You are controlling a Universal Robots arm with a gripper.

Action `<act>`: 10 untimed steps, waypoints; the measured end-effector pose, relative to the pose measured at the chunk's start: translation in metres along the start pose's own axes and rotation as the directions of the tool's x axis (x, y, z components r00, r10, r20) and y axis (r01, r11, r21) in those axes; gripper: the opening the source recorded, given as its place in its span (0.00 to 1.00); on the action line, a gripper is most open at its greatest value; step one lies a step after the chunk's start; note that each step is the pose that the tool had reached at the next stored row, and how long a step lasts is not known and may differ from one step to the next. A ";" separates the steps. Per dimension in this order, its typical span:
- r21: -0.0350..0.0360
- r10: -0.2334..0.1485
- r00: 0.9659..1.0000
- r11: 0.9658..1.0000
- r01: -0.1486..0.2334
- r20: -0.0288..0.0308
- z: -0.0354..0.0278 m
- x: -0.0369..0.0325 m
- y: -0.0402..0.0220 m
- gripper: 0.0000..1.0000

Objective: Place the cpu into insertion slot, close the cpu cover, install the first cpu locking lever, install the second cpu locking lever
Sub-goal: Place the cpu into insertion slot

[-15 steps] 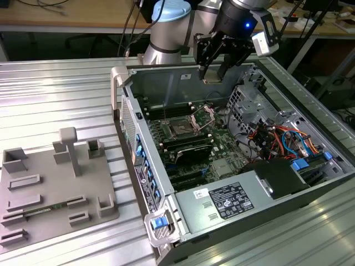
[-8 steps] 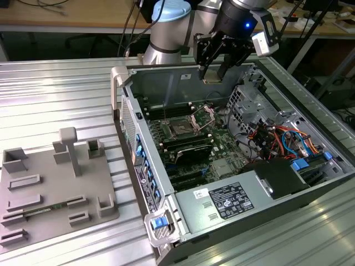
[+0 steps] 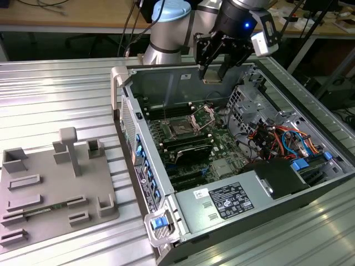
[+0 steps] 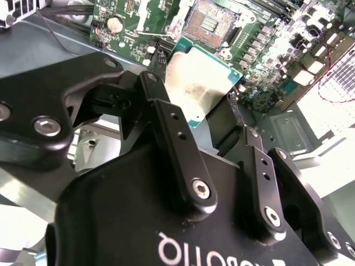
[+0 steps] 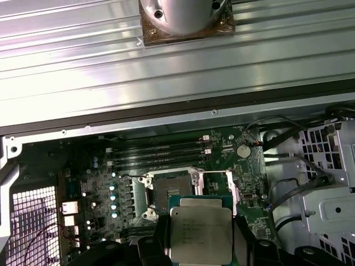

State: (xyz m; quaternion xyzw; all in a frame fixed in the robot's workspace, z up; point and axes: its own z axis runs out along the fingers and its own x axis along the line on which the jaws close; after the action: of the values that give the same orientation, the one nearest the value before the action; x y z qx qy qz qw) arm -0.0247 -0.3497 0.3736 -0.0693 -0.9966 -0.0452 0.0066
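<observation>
1. An open computer case point(image 3: 161, 83) lies on its side on a ribbed metal table point(image 3: 55, 94). Its green motherboard point(image 3: 221, 148) faces up.
2. In the exterior view the gripper point(image 3: 215, 72) hangs over the far wall of the case. It is at about one o'clock from the insertion slot point(image 3: 180, 128) and well above the board.
3. Its two black fingers point(image 4: 166, 119) are clamped on opposite edges of the cpu point(image 5: 199, 235). The chip is held in the air and touches nothing else.
4. The slot is bare. The cpu cover point(image 3: 204, 114) stands swung open on the slot's two o'clock side, so the way down looks free.
5. The step in hand appears to be carrying the chip to the slot. To do this well:
   - the chip should probably be centred over the slot before any descent;
   - it should be kept level, with its edges squared to the slot walls;
   - it should go straight down without sliding, since socket contacts likely bend easily;
   - the grip should likely ease only once the chip sits flat.
6. The chip's dull metal top faces up toward the wrist, and its contact side faces the board.
7. The chip is nearly square, so it has no clear long axis. In the first wrist view its edges run close to parallel with the slot's edges. Which corner is keyed cannot be told.
</observation>
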 end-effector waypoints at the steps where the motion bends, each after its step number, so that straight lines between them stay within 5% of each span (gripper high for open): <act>1: 0.000 0.009 1.000 1.000 -0.009 0.001 0.0001 0.0000 0.0000 0.55; 10: -0.001 0.047 0.999 0.999 -0.047 0.004 0.0004 0.0022 -0.0003 0.55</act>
State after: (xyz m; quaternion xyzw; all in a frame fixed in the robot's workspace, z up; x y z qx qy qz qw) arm -0.0269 -0.3497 0.3732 -0.0927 -0.9946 -0.0455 0.0055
